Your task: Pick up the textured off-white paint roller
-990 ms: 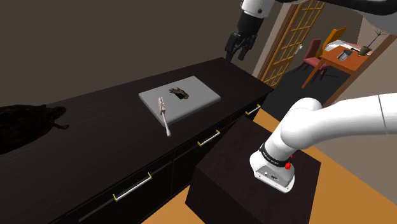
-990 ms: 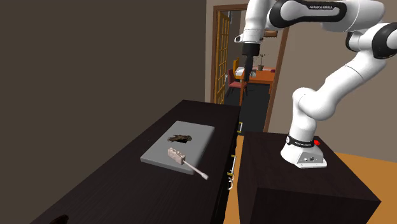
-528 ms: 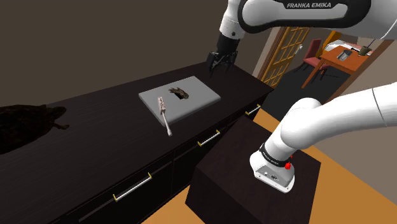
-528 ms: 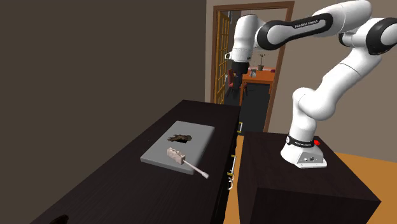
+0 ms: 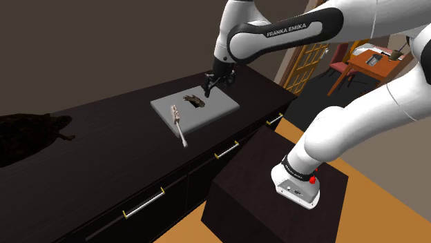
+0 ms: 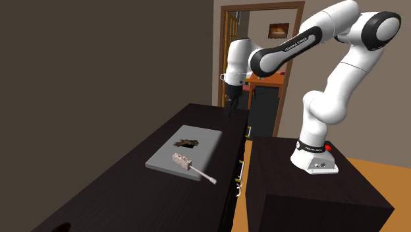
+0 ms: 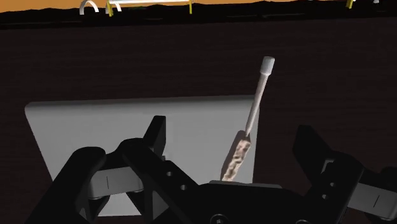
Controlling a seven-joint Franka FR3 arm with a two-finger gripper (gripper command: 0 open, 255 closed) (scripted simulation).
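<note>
The roller [image 5: 178, 123] lies on a grey board [image 5: 214, 103] on the dark desk [image 5: 103, 138]. Its textured head rests on the board and its handle tip pokes past the board's edge. The jaws stand apart, empty, above the board's far side, near a small dark lump [image 5: 195, 101] too murky to identify. In the wrist view the roller's head end is cut off behind the jaws' base. A black shape [image 5: 27, 134] at the shoulder view's left is unreadable.
</note>
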